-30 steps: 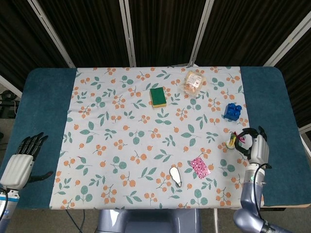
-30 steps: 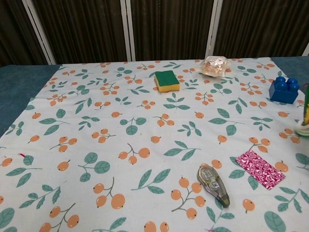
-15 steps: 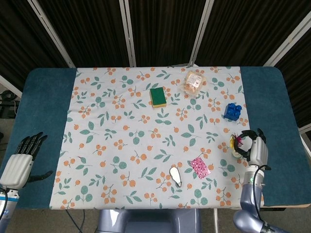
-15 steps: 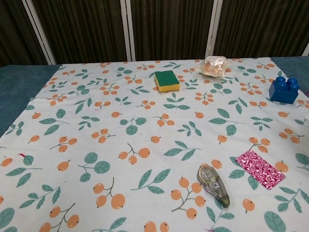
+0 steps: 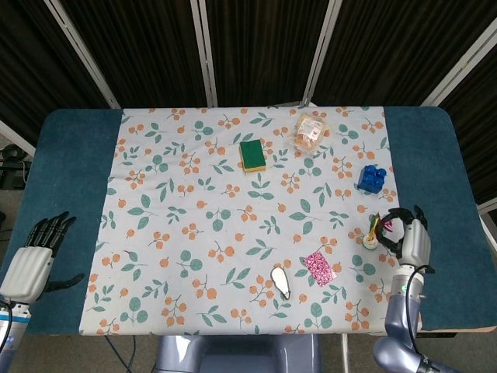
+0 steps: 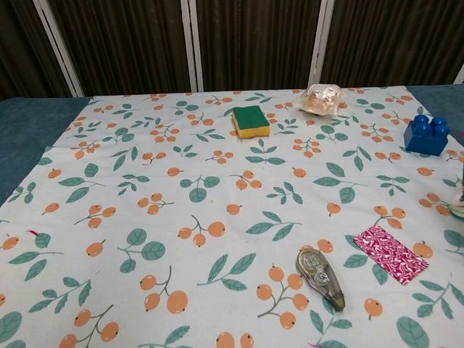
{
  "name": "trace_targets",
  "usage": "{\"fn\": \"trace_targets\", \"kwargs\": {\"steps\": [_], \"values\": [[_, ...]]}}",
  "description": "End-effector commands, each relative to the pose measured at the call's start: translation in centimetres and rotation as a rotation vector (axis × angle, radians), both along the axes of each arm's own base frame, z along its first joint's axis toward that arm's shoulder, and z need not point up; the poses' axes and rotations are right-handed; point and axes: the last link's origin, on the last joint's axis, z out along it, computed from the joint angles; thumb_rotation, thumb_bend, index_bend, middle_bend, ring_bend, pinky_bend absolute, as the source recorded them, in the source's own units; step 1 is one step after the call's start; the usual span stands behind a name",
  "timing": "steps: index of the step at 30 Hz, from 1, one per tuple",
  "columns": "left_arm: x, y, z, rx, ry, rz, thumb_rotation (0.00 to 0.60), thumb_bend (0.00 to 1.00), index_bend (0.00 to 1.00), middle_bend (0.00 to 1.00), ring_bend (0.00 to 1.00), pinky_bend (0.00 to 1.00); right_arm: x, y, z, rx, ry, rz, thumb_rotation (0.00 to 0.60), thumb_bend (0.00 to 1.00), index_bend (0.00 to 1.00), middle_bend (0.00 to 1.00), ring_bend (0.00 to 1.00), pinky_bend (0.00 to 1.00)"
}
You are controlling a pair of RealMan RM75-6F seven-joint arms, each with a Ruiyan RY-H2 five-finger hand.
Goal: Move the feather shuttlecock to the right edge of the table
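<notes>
The feather shuttlecock (image 5: 375, 231), with coloured feathers and a white cork base, is at the right rim of the patterned cloth, tilted. My right hand (image 5: 410, 239) is just to its right, fingers curled round it and holding it. In the chest view only a sliver of the shuttlecock (image 6: 459, 209) shows at the right border, and the hand itself is out of frame. My left hand (image 5: 31, 260) hangs off the table's front left corner, fingers spread and holding nothing.
On the cloth (image 5: 194, 202) lie a blue toy brick (image 5: 371, 178), a green sponge (image 5: 251, 154), a wrapped snack (image 5: 310, 130), a pink patterned packet (image 5: 319, 268) and a correction-tape dispenser (image 5: 281, 282). Bare blue table (image 5: 443, 194) runs along the right of the cloth.
The right hand and the shuttlecock have shifted a little toward the front and right. In the chest view the shuttlecock has slid almost out of frame. The left hand has not moved.
</notes>
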Motion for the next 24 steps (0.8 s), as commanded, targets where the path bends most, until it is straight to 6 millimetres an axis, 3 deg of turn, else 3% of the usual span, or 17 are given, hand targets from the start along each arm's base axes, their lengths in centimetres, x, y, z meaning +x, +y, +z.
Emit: {"fn": "trace_targets", "kwargs": {"steps": [1,6,11,13,19,24], "values": [[0.0,0.0,0.0,0.0,0.0,0.0,0.6,0.08,0.0,0.0,0.0,0.0,-0.1,0.0,-0.1,0.004,-0.002,-0.004,0.6,0.42,0.65,0.3,0.0,0.0],[0.0,0.0,0.0,0.001,-0.001,0.002,0.6,0.08,0.0,0.0,0.0,0.0,0.0,0.0,0.2,-0.004,-0.001,0.006,0.6,0.42,0.54,0.23,0.0,0.0],[0.0,0.0,0.0,0.001,-0.001,0.0,0.6,0.08,0.0,0.0,0.0,0.0,0.3,0.0,0.8,-0.025,0.019,0.032,0.6,0.4,0.29,0.04,0.0,0.0],[0.0,0.0,0.0,0.001,-0.002,0.0,0.6,0.08,0.0,0.0,0.0,0.0,0.5,0.2,1.4,-0.041,0.042,0.049,0.6,0.39,0.24,0.01,0.0,0.0],[0.1,0.0,0.1,0.001,-0.007,-0.006,0.6,0.08,0.0,0.0,0.0,0.0,0.2,0.9,3.3,-0.09,0.105,0.054,0.6,0.38,0.19,0.0,0.0,0.0],[0.1,0.1,0.2,0.001,-0.017,-0.009,0.6,0.08,0.0,0.0,0.0,0.0,-0.4,2.0,6.5,-0.11,0.18,0.045,0.6,0.35,0.19,0.0,0.0,0.0]]}}
